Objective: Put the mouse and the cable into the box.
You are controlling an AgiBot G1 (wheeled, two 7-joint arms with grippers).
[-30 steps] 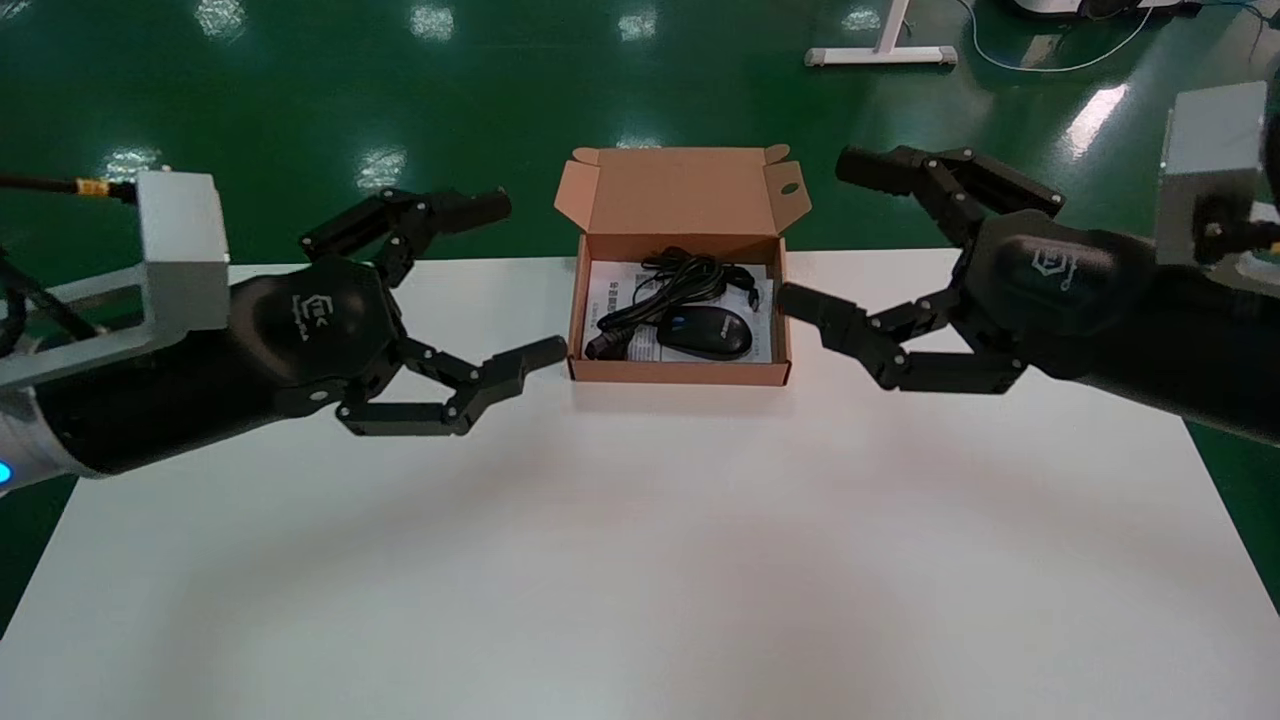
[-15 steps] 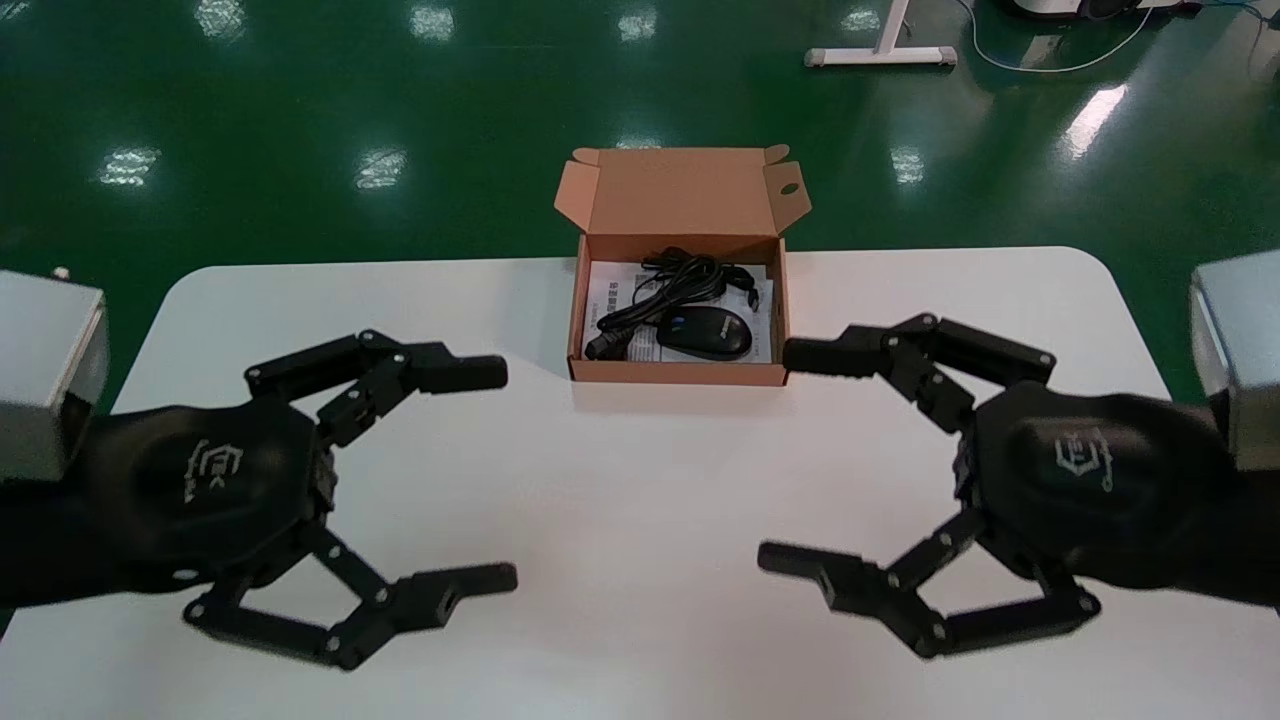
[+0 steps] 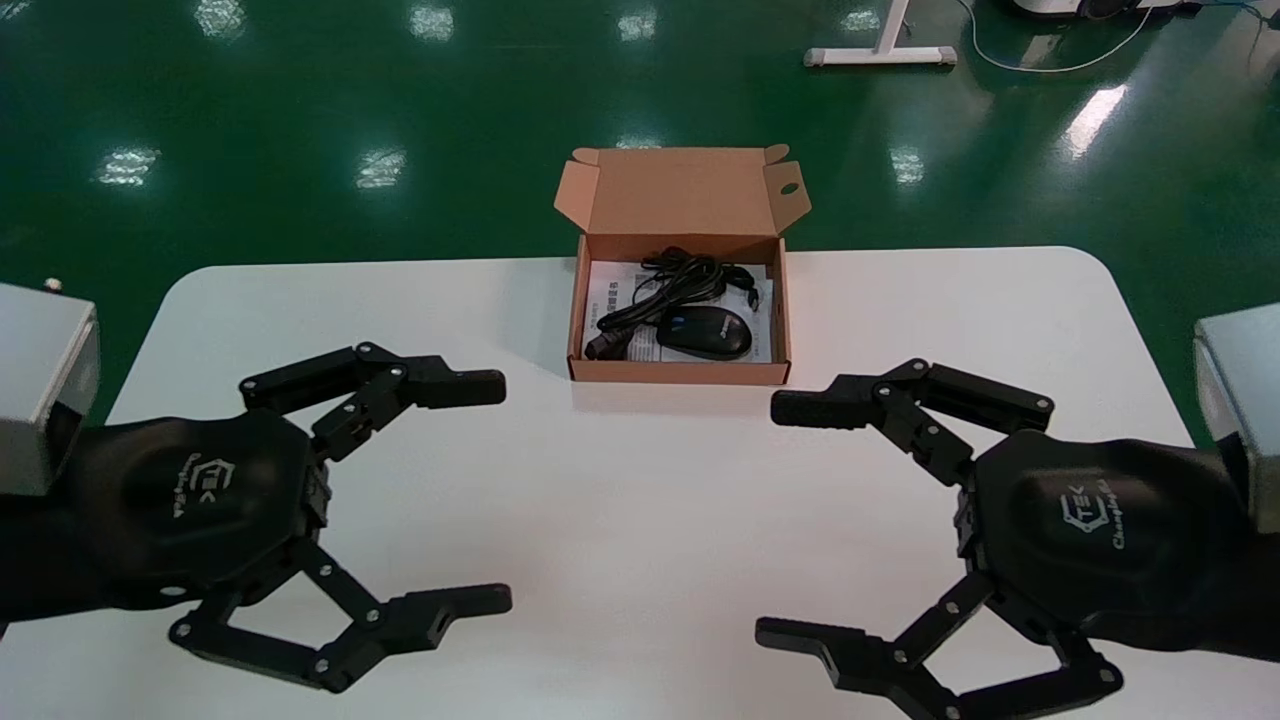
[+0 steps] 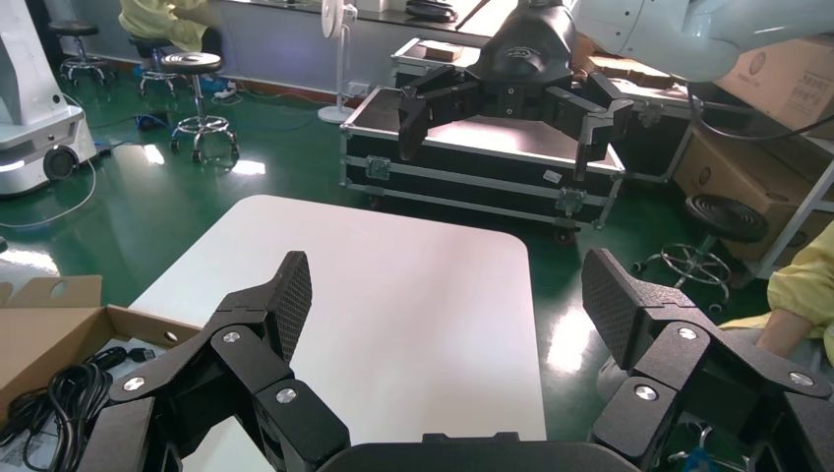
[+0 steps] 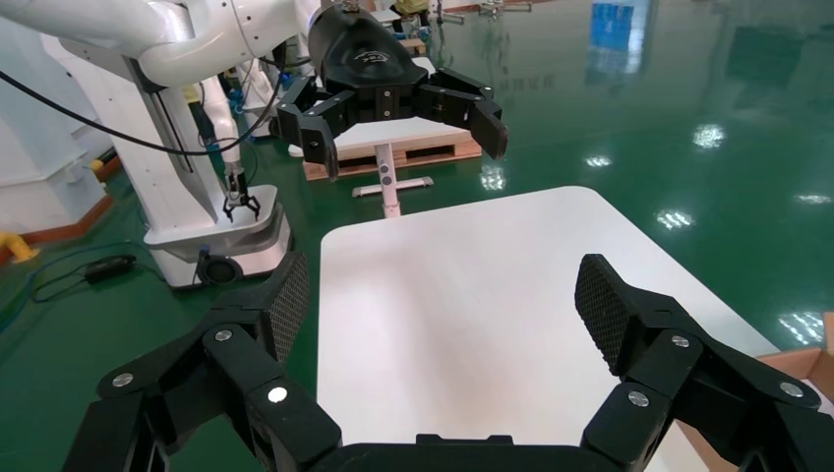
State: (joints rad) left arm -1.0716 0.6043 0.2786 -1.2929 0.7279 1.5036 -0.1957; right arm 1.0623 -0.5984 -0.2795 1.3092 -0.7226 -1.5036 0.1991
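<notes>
The mouse [image 3: 704,333] lies inside the box [image 3: 680,374], toward its near wall, with its long axis running side to side across my view. The cable [image 3: 672,285] is bundled just behind it and to my left, also inside, one dark end resting near the box's near left corner. Both sit on a printed leaflet [image 3: 600,290] that lines the bottom. The lid [image 3: 680,190] stands open at the far side, flaps spread.

The box sits at the middle of the far edge of the tabletop [image 3: 640,520]. My left end effector [image 3: 492,490] and right end effector [image 3: 782,520] hang over the near part of the tabletop, one on each side, fingers spread wide and holding nothing.

From either one the box lies ahead and inward, between the two. Neither arm is clearly the nearer, though my right one's far fingertip looks slightly closer to the box's near right corner.

As I judge it, both things are already in place, so nothing is left to pick up. Any further reach would go forward and inward to the box's side walls or lid.
</notes>
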